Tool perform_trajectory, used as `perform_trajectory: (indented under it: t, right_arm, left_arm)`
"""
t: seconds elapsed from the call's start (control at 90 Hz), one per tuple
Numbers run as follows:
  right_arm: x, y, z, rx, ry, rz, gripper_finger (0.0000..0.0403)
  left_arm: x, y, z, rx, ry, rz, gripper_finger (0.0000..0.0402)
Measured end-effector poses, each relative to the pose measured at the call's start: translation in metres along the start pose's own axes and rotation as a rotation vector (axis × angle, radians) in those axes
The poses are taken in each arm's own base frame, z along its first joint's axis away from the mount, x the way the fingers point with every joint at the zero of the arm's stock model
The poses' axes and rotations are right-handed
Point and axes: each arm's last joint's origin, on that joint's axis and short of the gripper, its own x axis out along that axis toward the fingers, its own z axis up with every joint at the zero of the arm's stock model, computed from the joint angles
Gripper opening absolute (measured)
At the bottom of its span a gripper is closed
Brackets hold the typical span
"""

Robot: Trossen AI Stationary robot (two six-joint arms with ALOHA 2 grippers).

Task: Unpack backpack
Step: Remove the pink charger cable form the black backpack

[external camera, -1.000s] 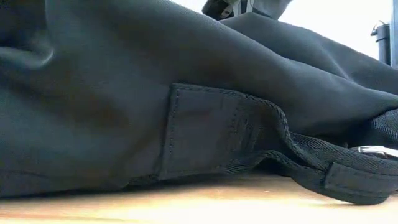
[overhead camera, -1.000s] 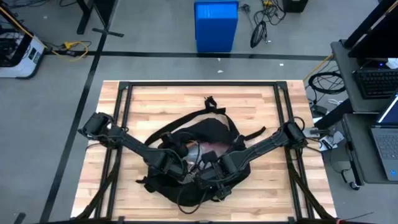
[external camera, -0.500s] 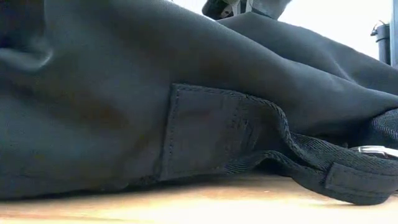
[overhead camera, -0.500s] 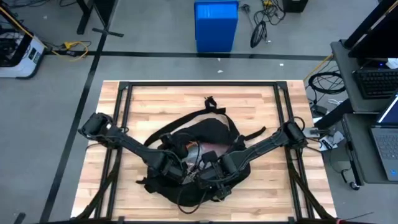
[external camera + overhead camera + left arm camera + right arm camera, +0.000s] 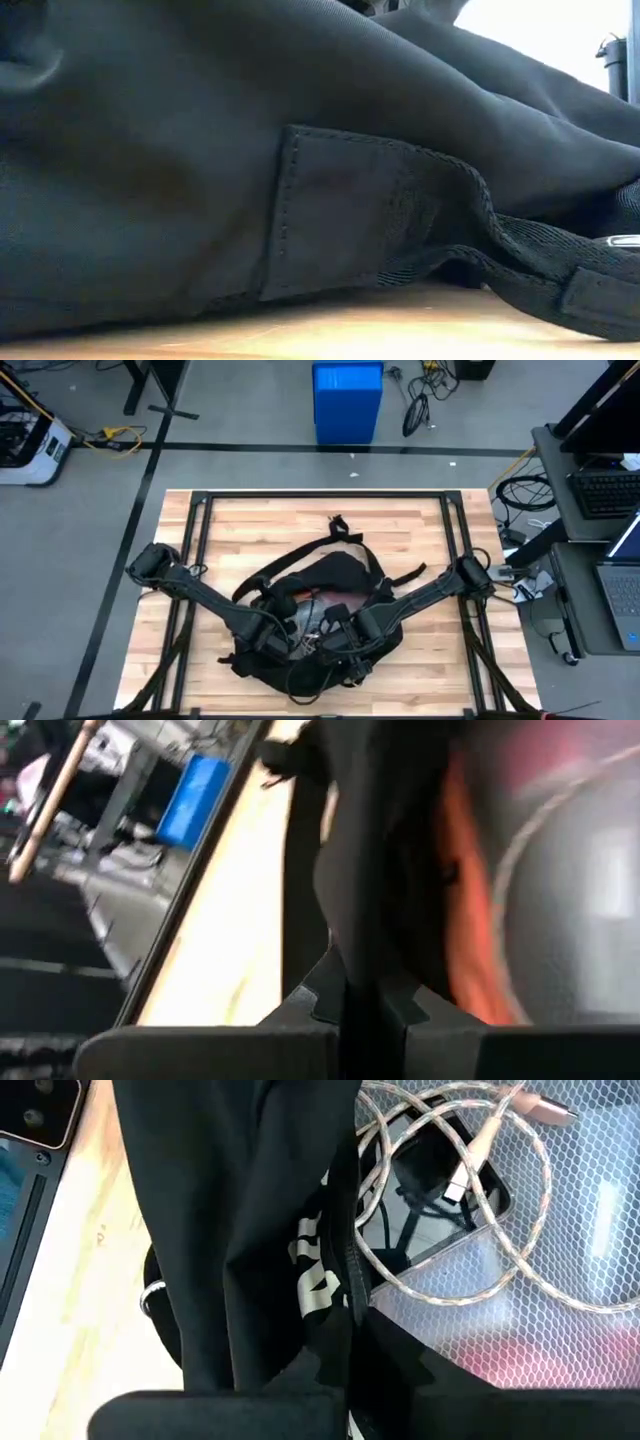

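Note:
The black backpack (image 5: pixel 345 572) lies flat in the middle of the wooden table, its opening spread toward the near edge. Inside I see a coiled pale cable (image 5: pixel 455 1175) on a white mesh pouch (image 5: pixel 570 1230), and something orange-red (image 5: pixel 468 920). My left gripper (image 5: pixel 268 642) is shut on the opening's left side. My right gripper (image 5: pixel 340 638) is shut on the fabric to the right of it. In the low view the backpack's side (image 5: pixel 200 150) fills the picture, a sewn strap patch (image 5: pixel 370 210) resting on the table. My left gripper pinches a black fabric edge (image 5: pixel 352 945) of the backpack's opening between its two fingers. The edge stands upright out of the fingers, raised off what lies inside. How many layers it holds cannot be told. My right gripper pinches the black flap that bears white lettering (image 5: pixel 322 1295) between its two fingers, at the rim of the opening beside the cable. The flap rises out of the fingers and is folded back off the mesh pouch.
Black frame rails (image 5: pixel 200 530) run along the table's left, far and right sides. Bare wood (image 5: pixel 260 525) shows beyond the backpack. A loose shoulder strap (image 5: pixel 338 525) reaches toward the far edge. A blue bin (image 5: pixel 347 400) stands on the floor behind; a desk with a laptop (image 5: pixel 620 580) is right.
My left gripper has gone to the left, still shut on the fabric edge, and has drawn that side of the backpack with it. In the low view the backpack's side and strap patch have shifted nearer and to the right. My right gripper has kept its place.

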Motion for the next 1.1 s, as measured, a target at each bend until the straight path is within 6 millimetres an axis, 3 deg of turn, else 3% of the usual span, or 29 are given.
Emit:
perform_trajectory:
  t: [0.222, 0.444, 0.567, 0.789, 0.967, 1.1]
  right_arm:
    - [0.000, -0.001, 0.001, 0.012, -0.013, -0.006, 0.0008]
    - [-0.010, -0.011, 0.007, 0.020, -0.105, -0.214, 0.0042]
    - [-0.013, -0.016, 0.009, 0.023, -0.139, -0.237, 0.0065]
    - [-0.015, -0.002, 0.004, 0.151, -0.084, 0.084, 0.0081]
    - [-0.019, 0.012, 0.002, 0.141, -0.078, 0.114, 0.0082]
    - [-0.033, 0.011, 0.003, 0.105, -0.149, 0.050, 0.0082]
  left_arm:
    - [0.000, 0.002, -0.001, -0.032, -0.003, 0.023, 0.0004]
    - [0.007, 0.004, -0.006, -0.039, 0.017, 0.050, 0.0004]
    - [0.011, 0.003, -0.012, -0.046, 0.025, 0.061, 0.0004]
    - [0.016, 0.003, -0.022, -0.057, 0.040, 0.084, 0.0004]
    - [0.018, 0.003, -0.024, -0.048, 0.045, 0.091, 0.0004]
    - [0.018, 0.003, -0.024, -0.052, 0.044, 0.089, 0.0004]
